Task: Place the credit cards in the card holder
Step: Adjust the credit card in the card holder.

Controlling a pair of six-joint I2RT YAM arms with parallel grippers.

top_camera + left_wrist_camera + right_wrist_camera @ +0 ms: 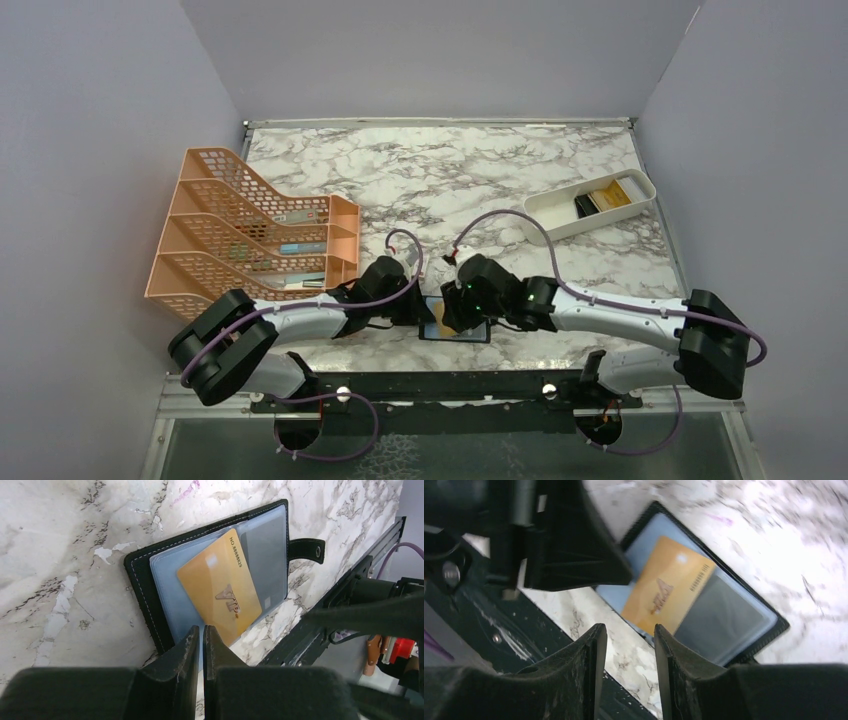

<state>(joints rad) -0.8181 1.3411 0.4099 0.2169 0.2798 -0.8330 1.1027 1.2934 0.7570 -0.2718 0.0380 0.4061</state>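
The card holder [478, 334] lies open near the table's front edge, with a black stitched rim [145, 585] and blue-grey lining. A yellow-gold credit card [220, 587] lies askew on the lining; it also shows in the right wrist view [666, 592]. I cannot tell if it sits inside a clear pocket. My left gripper [201, 630] is shut, its tips at the holder's near edge. My right gripper [629, 630] is open and empty, above the holder. A black card [588, 203] and a yellow one [620, 193] lie in the white tray.
The white oblong tray [545, 215] stands at the back right. An orange mesh file rack [250, 230] stands at the left. The holder's snap strap [306, 550] sticks out sideways. The black mounting rail [484, 630] runs along the table's front edge.
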